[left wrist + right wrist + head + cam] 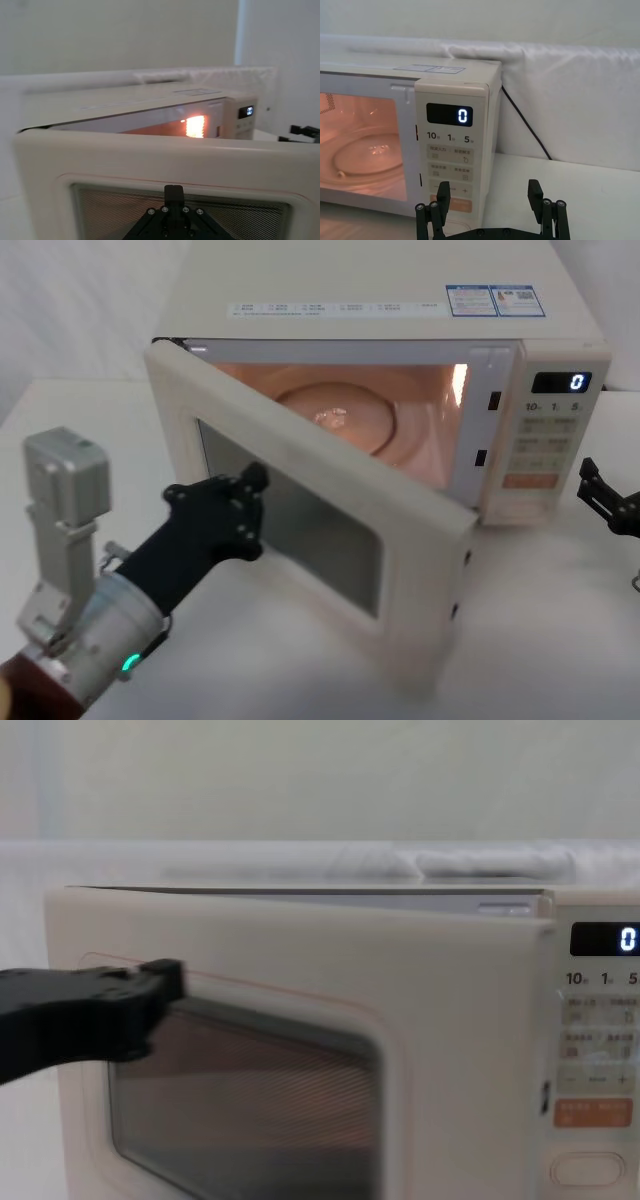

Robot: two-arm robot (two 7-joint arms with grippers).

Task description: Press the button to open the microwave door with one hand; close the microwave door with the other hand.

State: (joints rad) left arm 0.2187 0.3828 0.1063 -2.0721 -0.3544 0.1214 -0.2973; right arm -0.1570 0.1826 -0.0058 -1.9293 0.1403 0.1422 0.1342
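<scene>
Left gripper (252,502) presses microwave door (330,490), half-open, screening the lit turntable (345,415)

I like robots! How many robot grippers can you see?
2. The left gripper is against the outside of the half-open microwave door, by its window. The right gripper is open, off to the right beside the microwave.

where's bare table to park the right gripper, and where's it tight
Bare table lies right of the microwave, where the right gripper sits open. Tight on the left: the microwave door swings outward with the left gripper against its window.
</scene>
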